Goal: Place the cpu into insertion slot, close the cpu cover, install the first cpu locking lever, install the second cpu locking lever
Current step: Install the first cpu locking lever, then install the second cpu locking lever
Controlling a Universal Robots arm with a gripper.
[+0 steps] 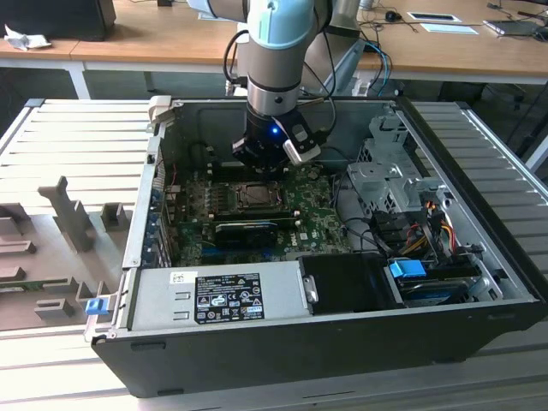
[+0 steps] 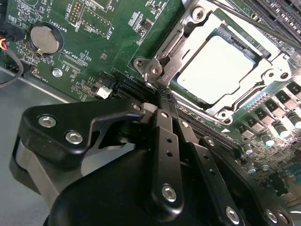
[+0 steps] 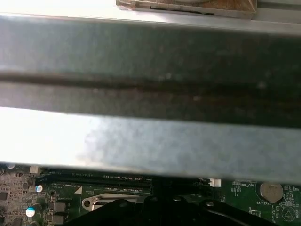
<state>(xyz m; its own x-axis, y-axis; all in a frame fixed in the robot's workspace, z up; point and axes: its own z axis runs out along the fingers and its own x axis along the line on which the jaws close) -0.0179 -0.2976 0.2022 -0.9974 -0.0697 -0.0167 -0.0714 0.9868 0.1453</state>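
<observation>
Green board [image 1: 257,227] sits in the open case [image 1: 479,257]. Gripper [image 2: 160,94], fingers pressed together and holding nothing, has its tips at the socket corner by the lever hook. Cpu [image 2: 218,68] lies seated in the slot, cover [image 2: 188,33] down over it. Lever is likely a thin, springy steel wire: push at the bent end, not the chip.

Even daylight, white glare off the cpu [image 2: 217,70], blurred case wall [image 3: 150,94] close up.
</observation>
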